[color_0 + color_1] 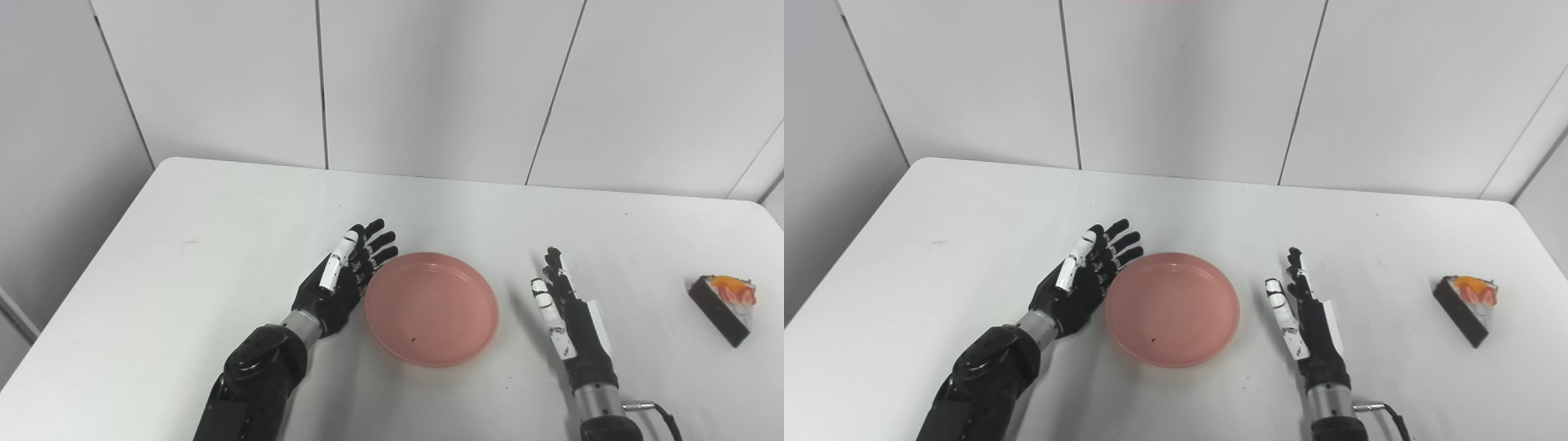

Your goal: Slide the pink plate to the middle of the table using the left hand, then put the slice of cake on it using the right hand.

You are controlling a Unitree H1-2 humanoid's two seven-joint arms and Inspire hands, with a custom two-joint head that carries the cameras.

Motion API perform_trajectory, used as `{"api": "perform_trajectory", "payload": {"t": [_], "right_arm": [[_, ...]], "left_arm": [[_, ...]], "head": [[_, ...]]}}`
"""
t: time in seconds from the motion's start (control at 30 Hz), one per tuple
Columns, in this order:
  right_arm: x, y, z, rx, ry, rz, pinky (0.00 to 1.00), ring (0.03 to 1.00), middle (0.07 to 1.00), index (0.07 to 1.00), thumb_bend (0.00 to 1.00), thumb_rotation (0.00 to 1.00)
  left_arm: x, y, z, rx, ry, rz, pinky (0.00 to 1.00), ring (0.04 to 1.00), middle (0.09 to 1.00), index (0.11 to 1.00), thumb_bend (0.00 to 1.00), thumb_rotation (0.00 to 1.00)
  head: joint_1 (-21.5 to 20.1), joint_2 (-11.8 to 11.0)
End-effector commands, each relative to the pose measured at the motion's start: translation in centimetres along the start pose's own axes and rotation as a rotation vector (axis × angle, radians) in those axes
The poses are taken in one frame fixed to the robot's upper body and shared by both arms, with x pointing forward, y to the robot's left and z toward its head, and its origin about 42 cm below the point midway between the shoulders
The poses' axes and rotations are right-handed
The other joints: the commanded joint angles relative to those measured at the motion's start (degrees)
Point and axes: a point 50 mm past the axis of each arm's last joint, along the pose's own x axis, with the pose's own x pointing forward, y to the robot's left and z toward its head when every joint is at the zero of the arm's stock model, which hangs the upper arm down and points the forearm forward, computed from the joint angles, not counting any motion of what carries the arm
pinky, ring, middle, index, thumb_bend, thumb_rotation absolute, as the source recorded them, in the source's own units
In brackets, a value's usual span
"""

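My left hand [340, 278] lies spread and empty on the worktop [202, 245], its fingers fanned toward 1 o'clock with the tips [383, 242] right at the rim of the pink plate [432, 308], at about the plate's 10 o'clock; I cannot tell whether they touch the rim or sit just beside it. My right hand [566, 309] stands edge-on at the plate's 3 o'clock, fingers straight and apart, holding nothing, near the plate but not on it. The plate reads as roughly mid-worktop, so I judge the slide about done. The slice of cake [723, 306] sits well apart at the far 3 o'clock side, close to the worktop's right edge, dark body with orange and red topping. Risks from here: if the left hand withdraws with fingers hooked against the rim, the light plate could be dragged off centre or spun. The cake looks low and flat; a pinch from one side could push it toward the edge. Squeezing too hard could crush it or smear the topping. On the carry back, a low right hand could clip the plate's raised rim and shift it.
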Motion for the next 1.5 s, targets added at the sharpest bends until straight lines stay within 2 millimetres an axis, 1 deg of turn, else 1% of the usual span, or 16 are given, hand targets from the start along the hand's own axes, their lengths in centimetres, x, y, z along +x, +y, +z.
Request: {"api": "perform_trajectory", "payload": {"t": [0.0,0.1,0.27,0.33,0.4,0.6,0.7,0.77,0.8,0.87,0.97,1.0,1.07,1.23,1.3,1.47], "right_arm": [[0.4,0.2,0.9,0.002,-0.061,-0.026,0.93,0.954,0.979,0.976,0.33,1.0],[0.6,0.2,1.4,-0.03,-0.075,-0.05,0.92,0.958,0.977,0.975,0.41,1.0],[1.0,0.0,2.4,-0.146,-0.127,-0.076,0.9,0.951,0.969,0.969,0.42,1.0],[1.2,-0.3,3.0,-0.202,-0.155,-0.091,0.88,0.941,0.968,0.966,0.45,1.0],[1.5,-0.6,3.5,-0.233,-0.185,-0.115,0.84,0.908,0.952,0.951,0.52,0.96],[2.6,-2.0,5.2,-0.297,-0.255,-0.179,0.77,0.851,0.923,0.937,0.61,0.9],[3.4,-3.5,6.8,-0.372,-0.299,-0.224,0.79,0.841,0.915,0.934,0.69,0.86],[3.8,-4.5,7.8,-0.424,-0.32,-0.247,0.8,0.841,0.917,0.935,0.71,0.85],[3.9,-4.9,8.2,-0.442,-0.329,-0.254,0.71,0.827,0.921,0.937,0.75,0.81],[4.2,-6.1,9.3,-0.487,-0.353,-0.274,0.63,0.804,0.924,0.936,0.79,0.72],[4.4,-7.4,10.6,-0.551,-0.357,-0.296,0.61,0.797,0.921,0.927,0.84,0.6],[4.6,-8.0,11.1,-0.586,-0.357,-0.305,0.64,0.819,0.926,0.924,0.85,0.58],[4.8,-9.1,12.0,-0.637,-0.342,-0.321,0.68,0.845,0.932,0.922,0.86,0.57],[5.0,-11.3,13.1,-0.686,-0.289,-0.342,0.57,0.816,0.946,0.928,0.88,0.55],[5.0,-12.8,13.5,-0.738,-0.256,-0.349,0.62,0.834,0.948,0.935,0.88,0.55],[4.9,-16.0,14.3,-0.831,-0.152,-0.346,0.68,0.871,0.949,0.934,0.89,0.55]], "left_arm": [[-0.7,1.1,-1.9,-0.006,0.07,0.044,0.96,0.937,0.943,0.942,0.38,1.0],[-0.8,1.5,-1.9,-0.004,0.071,0.053,0.95,0.936,0.942,0.941,0.38,1.0],[-1.0,2.3,-1.8,-0.004,0.068,0.056,0.95,0.934,0.941,0.937,0.37,1.0],[-1.2,2.6,-1.8,-0.001,0.066,0.055,0.95,0.936,0.943,0.938,0.37,1.0],[-1.3,3.0,-1.7,0.002,0.065,0.052,0.95,0.94,0.945,0.944,0.37,1.0],[-1.7,3.7,-1.1,-0.002,0.059,0.054,0.95,0.936,0.941,0.94,0.36,1.0],[-1.8,4.5,-1.2,0.001,0.054,0.049,0.96,0.946,0.954,0.954,0.37,1.0],[-1.8,4.9,-1.3,0.006,0.054,0.042,0.96,0.948,0.956,0.956,0.37,1.0],[-1.8,5.0,-1.3,0.008,0.054,0.039,0.96,0.949,0.957,0.956,0.38,1.0],[-1.9,5.4,-1.4,0.007,0.054,0.036,0.95,0.943,0.952,0.948,0.39,1.0],[-1.9,5.8,-1.5,0.006,0.054,0.035,0.94,0.937,0.945,0.94,0.4,1.0],[-1.9,6.1,-1.5,0.008,0.054,0.036,0.93,0.93,0.939,0.934,0.4,1.0],[-1.9,6.5,-1.6,0.006,0.056,0.037,0.92,0.922,0.932,0.929,0.41,1.0],[-1.8,7.3,-1.9,-0.006,0.063,0.056,0.87,0.886,0.901,0.896,0.44,0.92],[-1.8,7.7,-1.9,-0.014,0.063,0.051,0.86,0.876,0.893,0.886,0.45,0.89],[-1.8,8.5,-2.1,-0.015,0.076,0.052,0.83,0.856,0.875,0.869,0.44,0.89]], "head": [[-1.04,-0.24],[-2.91,-0.54],[-7.71,-1.42],[-9.37,-1.7],[-10.83,-1.94],[-16.02,-2.82],[-18.69,-3.44],[-19.62,-3.69],[-19.62,-3.69],[-21.07,-3.97],[-22.22,-4.2],[-23.06,-4.29],[-24.03,-4.49],[-25.63,-4.89],[-26.45,-4.98],[-27.15,-5.04]]}}
